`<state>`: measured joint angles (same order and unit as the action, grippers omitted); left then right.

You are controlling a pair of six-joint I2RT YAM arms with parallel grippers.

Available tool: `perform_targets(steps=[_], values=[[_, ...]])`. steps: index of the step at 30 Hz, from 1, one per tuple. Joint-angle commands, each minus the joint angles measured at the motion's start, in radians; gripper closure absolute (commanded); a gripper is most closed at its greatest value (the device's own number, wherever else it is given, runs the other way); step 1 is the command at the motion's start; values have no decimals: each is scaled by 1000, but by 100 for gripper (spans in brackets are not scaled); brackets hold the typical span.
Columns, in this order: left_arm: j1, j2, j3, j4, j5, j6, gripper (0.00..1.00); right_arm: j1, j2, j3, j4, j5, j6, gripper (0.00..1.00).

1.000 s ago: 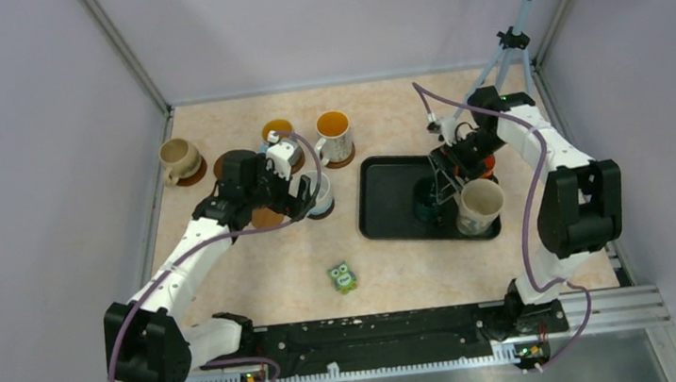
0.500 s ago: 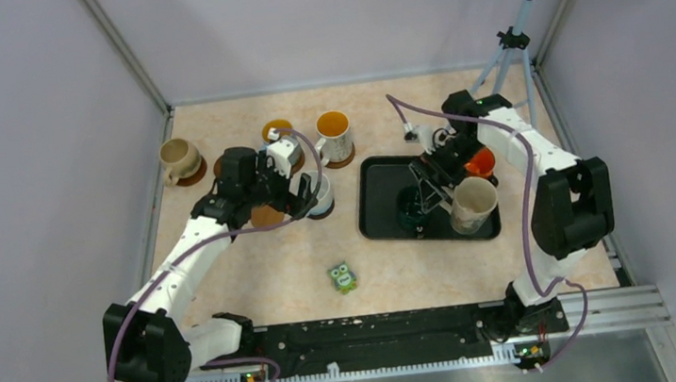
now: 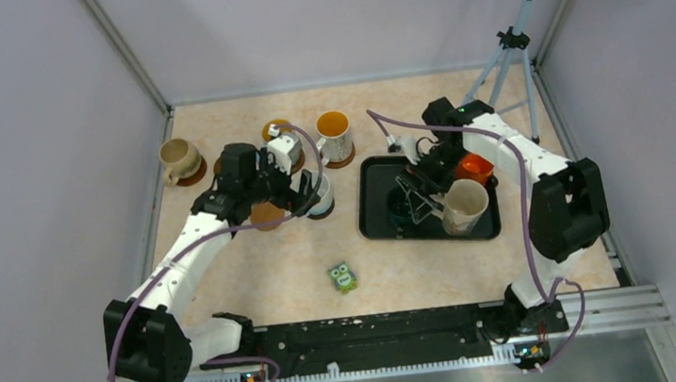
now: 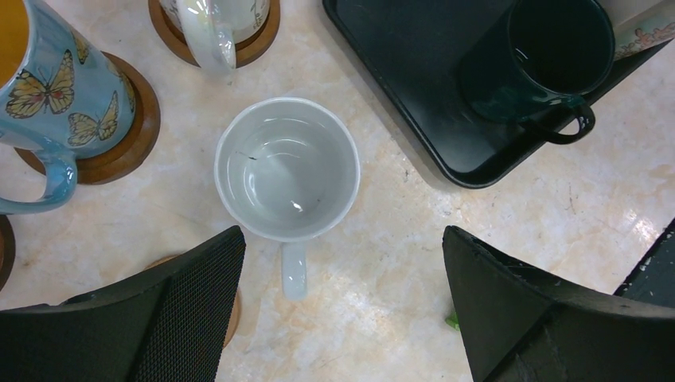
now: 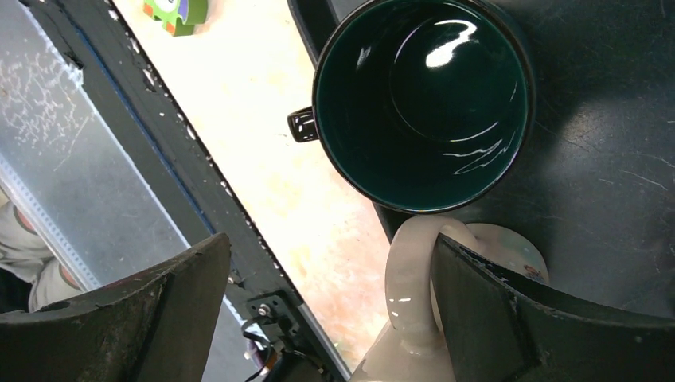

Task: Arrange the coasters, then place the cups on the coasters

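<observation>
My left gripper (image 4: pixel 342 239) (image 3: pixel 306 194) hangs open over a plain white cup (image 4: pixel 286 167) that stands on bare table, its handle pointing toward the front between the fingers. A bare coaster (image 4: pixel 233 318) peeks out beneath the left finger. A blue butterfly cup (image 4: pixel 64 87) sits on a coaster (image 4: pixel 127 147). My right gripper (image 5: pixel 330 243) (image 3: pixel 411 204) is open above the black tray, just short of the dark green cup (image 5: pixel 422 103). The cream cup's handle (image 5: pixel 410 274) lies against the inside of its right finger. An orange-red cup (image 3: pixel 474 167) stands at the tray's back right.
The black tray (image 3: pixel 376 230) holds the green, cream (image 3: pixel 464 206) and orange-red cups. A beige cup (image 3: pixel 177 159) and an orange-lined cup (image 3: pixel 333 135) stand on coasters at the back. A green owl figure (image 3: pixel 341 277) lies near the front. A tripod (image 3: pixel 509 50) stands at the back right.
My right gripper has moved a little left over the tray, and the cream cup looks shifted slightly left. The left arm has barely moved.
</observation>
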<state>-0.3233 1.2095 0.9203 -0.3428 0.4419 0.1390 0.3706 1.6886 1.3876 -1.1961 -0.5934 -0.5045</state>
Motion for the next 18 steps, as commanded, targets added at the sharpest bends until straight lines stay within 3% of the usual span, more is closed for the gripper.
perform_targets(steps=[1, 9, 14, 18], values=[[4, 6, 50, 28, 74, -7, 1, 20, -68, -6, 68, 51, 33, 7], [4, 39, 101, 21, 200, 71, 1, -28, -120, 26, 234, 182, 135, 4], [-14, 80, 168, 7, 393, 217, 1, -159, -186, 49, 304, 80, 179, 4], [-110, 204, 321, -106, 420, 354, 1, -256, -269, -20, 367, 14, 200, 3]])
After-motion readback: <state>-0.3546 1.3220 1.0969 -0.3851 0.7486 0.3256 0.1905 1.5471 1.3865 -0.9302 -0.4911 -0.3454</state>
